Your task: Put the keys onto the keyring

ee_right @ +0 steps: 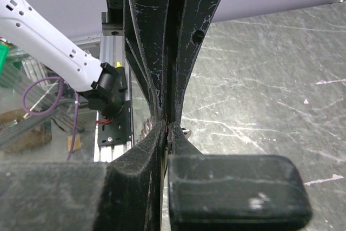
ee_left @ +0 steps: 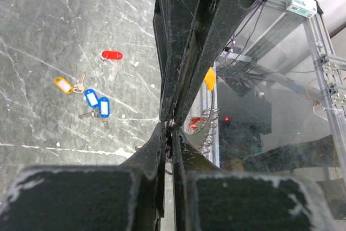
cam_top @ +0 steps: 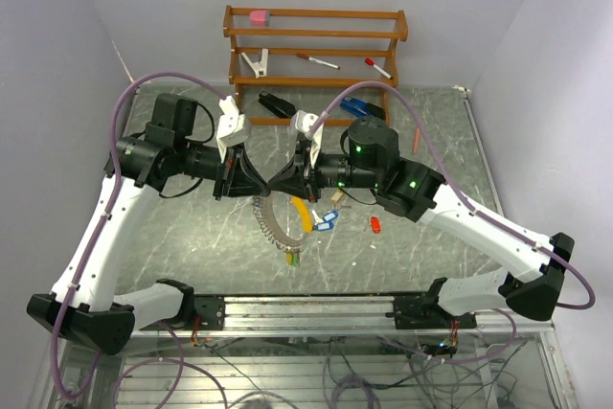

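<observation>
My left gripper and right gripper meet tip to tip above the table's middle. Both are shut on the top of the keyring, a thin silvery wire coil that hangs below them with yellow and green tags at its bottom. In the left wrist view the wire sits between my gripper's shut jaws, and the coil hangs on the right. The right wrist view shows its gripper shut too. Loose keys lie on the table: yellow tag, two blue tags, red tag.
A wooden rack stands at the back with a pink eraser, a clip and red-capped markers. A black stapler and a blue stapler lie in its bottom level. An orange pen lies far right.
</observation>
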